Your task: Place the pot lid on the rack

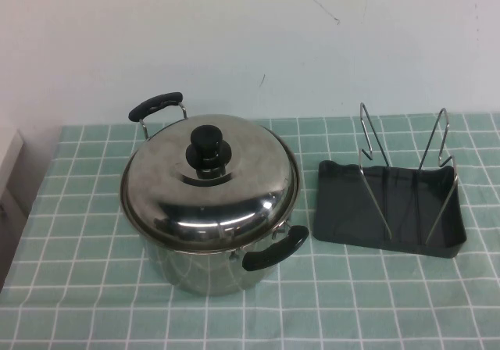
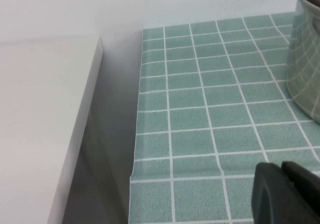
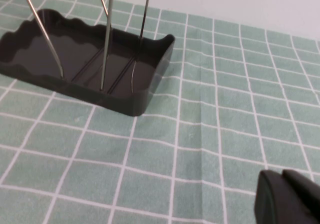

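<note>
Pot lid [image 1: 209, 180] sits on the pot [image 1: 207, 268], left of the rack [image 1: 388, 203] on the surface [image 1: 351, 303]. We expect the domed steel to slip, or to strike the wire loops [image 1: 406, 162]. Only wrist views show the left gripper [image 2: 286, 193] and right gripper [image 3: 287, 198], both closed, empty, parked.

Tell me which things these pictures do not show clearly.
- Left gripper: left wrist view's edge cuts it; absent from high view.
- Right gripper: likewise cut in right wrist view.
- Pot interior: hidden by the pot lid.
- Rack loops' tops: cut off in right wrist view.
</note>
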